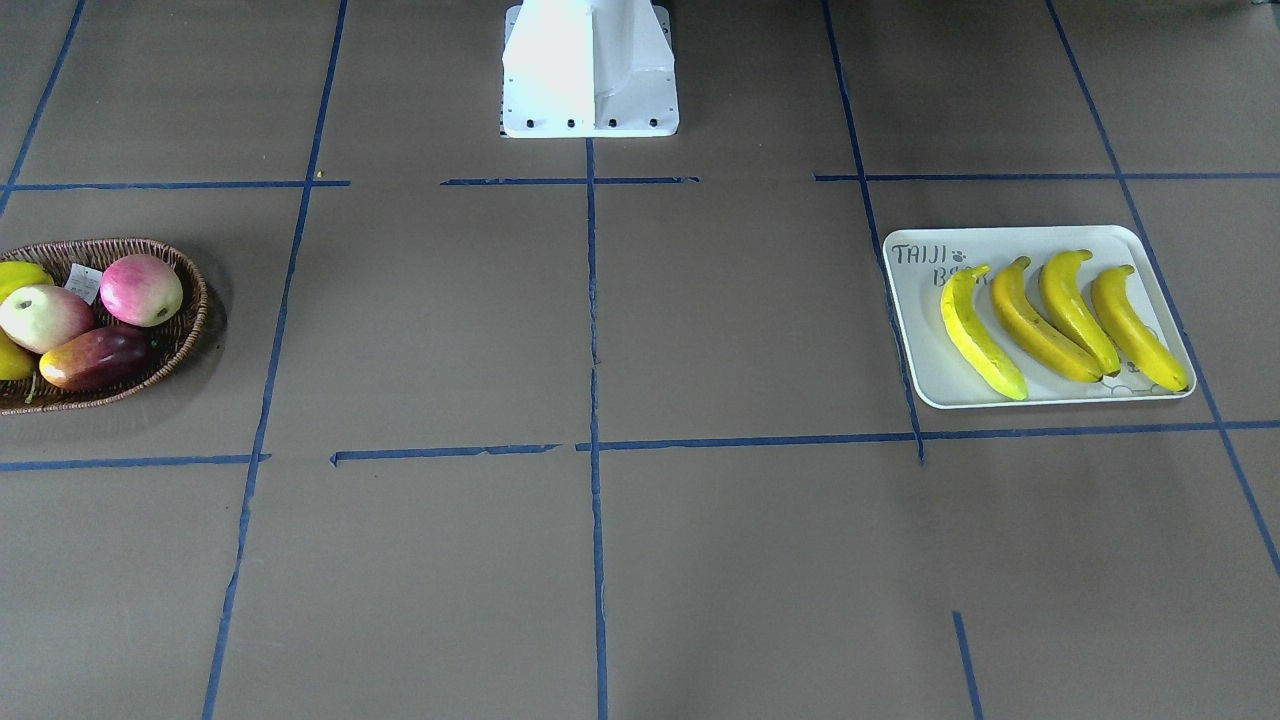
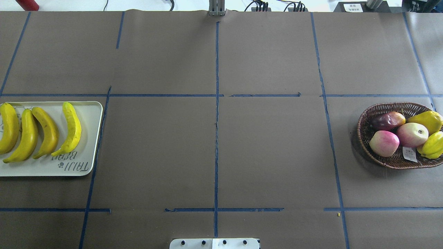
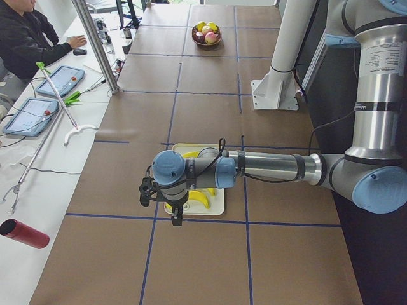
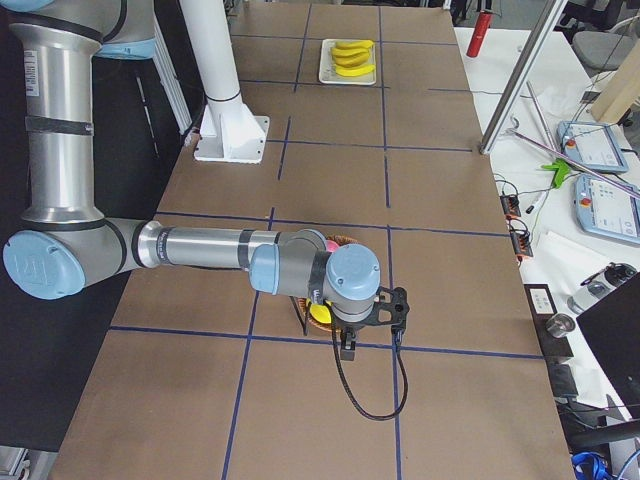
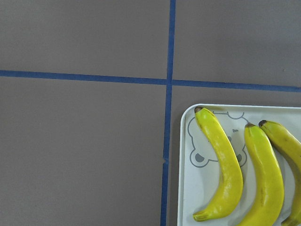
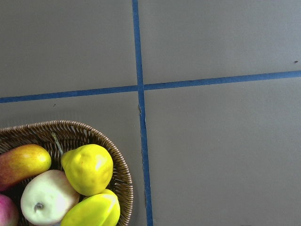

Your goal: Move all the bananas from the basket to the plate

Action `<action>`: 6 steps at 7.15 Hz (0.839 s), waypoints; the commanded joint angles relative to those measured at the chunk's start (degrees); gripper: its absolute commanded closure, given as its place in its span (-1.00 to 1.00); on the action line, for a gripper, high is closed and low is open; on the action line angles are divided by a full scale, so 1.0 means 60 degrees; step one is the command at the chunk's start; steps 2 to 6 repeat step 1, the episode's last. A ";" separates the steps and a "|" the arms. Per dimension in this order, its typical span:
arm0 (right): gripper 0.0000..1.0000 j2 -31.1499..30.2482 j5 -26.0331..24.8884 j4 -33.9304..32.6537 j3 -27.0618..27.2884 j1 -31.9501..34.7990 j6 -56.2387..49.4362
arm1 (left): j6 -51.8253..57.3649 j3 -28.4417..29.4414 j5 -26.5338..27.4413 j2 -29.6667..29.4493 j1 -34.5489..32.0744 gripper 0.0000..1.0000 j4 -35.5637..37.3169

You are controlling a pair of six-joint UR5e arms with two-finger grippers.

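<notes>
Brown paper table (image 2: 270,155): covers the whole work surface, split into rectangles by blue tape lines (image 2: 216,138).
Left arm (image 3: 273,166): reaches out level over the table, with its wrist above the white tray.
Right arm (image 4: 200,247): reaches out level at the other end, with its wrist above the basket's edge.
Flat white rectangular plate with grey bear drawing (image 2: 88,138): lies on the robot's left side, well apart from the basket.
Shallow oval brown wicker basket (image 2: 380,109): sits on the robot's right side.
Four long curved yellow bananas (image 2: 42,133): all lie side by side on the plate, and the paler one (image 2: 72,128) is nearest the table's middle.
Other fruit: two pink-red apples (image 2: 384,143), a red-yellow mango (image 2: 387,120) and two yellow pear-like fruits (image 2: 429,119) fill the basket, with a white tag (image 2: 410,154) among them.
Left gripper (image 3: 173,215): points down over the plate; whether it is parted or closed cannot be told.
Right gripper (image 4: 347,345): points down beside the basket; likewise cannot be told.
</notes>
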 commanded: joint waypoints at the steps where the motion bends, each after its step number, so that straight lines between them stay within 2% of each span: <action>1: -1.00 0.0000 0.0010 0.0000 -0.0001 0.0000 0.0000 | 0.0000 -0.0013 0.0008 0.0000 0.0000 -1.00 -0.0005; 6: -1.00 0.0000 0.0010 0.0000 -0.0001 0.0000 0.0000 | 0.0000 -0.0013 0.0008 0.0000 0.0000 -1.00 -0.0005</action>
